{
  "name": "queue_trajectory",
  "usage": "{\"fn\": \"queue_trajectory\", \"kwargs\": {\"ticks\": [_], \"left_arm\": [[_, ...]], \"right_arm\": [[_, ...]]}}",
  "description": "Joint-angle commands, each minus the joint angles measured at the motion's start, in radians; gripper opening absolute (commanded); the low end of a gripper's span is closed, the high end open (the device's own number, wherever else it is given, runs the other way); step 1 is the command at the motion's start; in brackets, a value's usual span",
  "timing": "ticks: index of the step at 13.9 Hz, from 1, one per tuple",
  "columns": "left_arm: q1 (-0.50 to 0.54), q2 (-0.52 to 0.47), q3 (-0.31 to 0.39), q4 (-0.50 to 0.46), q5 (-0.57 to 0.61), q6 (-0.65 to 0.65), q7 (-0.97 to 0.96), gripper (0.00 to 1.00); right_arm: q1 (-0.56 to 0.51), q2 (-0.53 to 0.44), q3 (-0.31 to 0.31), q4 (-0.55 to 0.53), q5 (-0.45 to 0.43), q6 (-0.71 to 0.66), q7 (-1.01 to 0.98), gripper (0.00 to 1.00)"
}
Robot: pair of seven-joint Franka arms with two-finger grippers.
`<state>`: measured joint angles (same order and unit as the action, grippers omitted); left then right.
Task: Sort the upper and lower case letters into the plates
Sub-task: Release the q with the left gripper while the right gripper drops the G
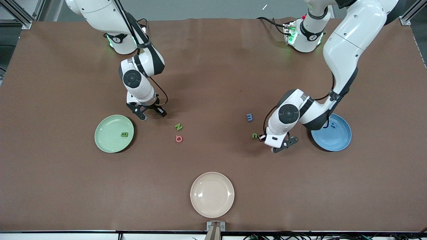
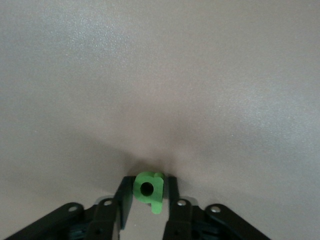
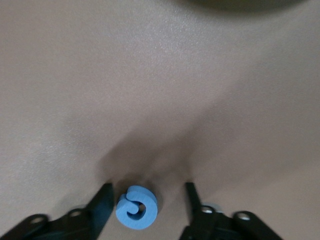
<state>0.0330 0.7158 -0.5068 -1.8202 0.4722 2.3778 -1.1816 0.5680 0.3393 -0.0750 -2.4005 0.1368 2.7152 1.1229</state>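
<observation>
Cream plate (image 1: 212,194) at six o'clock; left end effector (image 2: 148,189), four o'clock, clamps green letter (image 2: 147,192); right end effector (image 3: 147,200), nine o'clock, apart around blue C (image 3: 136,207).

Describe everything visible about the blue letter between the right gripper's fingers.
The blue letter is a small, thick C that looks like soft foam, its ends curling in almost to a ring. It lies flat on the brown table. The right gripper straddles it, one finger touching its edge, the other standing clear of it.

Matt brown table cover (image 1: 213,66), glossy cream plate (image 1: 212,194), foam-like letters (image 1: 178,127)
</observation>
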Motion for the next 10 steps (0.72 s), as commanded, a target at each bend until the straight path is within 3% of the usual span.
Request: {"fn": "queue_trajectory", "kwargs": {"ticks": [1, 3, 6, 10], "left_arm": [[-0.007, 0.014, 0.004, 0.016, 0.029, 0.015, -0.024, 0.19], [-0.005, 0.007, 0.004, 0.016, 0.029, 0.011, -0.024, 0.12], [0.010, -0.036, 0.001, 0.012, 0.031, -0.009, -0.012, 0.08], [0.076, -0.142, -0.037, 0.007, 0.007, -0.208, 0.198, 0.08]], "right_arm": [[0.007, -0.025, -0.003, -0.040, -0.002, 0.000, 0.029, 0.18], [-0.002, -0.026, -0.003, -0.037, -0.002, 0.000, 0.034, 0.01], [-0.051, -0.060, -0.009, -0.003, -0.003, -0.037, -0.012, 0.00], [-0.187, -0.106, -0.009, 0.185, -0.006, -0.351, -0.176, 0.00]]}}
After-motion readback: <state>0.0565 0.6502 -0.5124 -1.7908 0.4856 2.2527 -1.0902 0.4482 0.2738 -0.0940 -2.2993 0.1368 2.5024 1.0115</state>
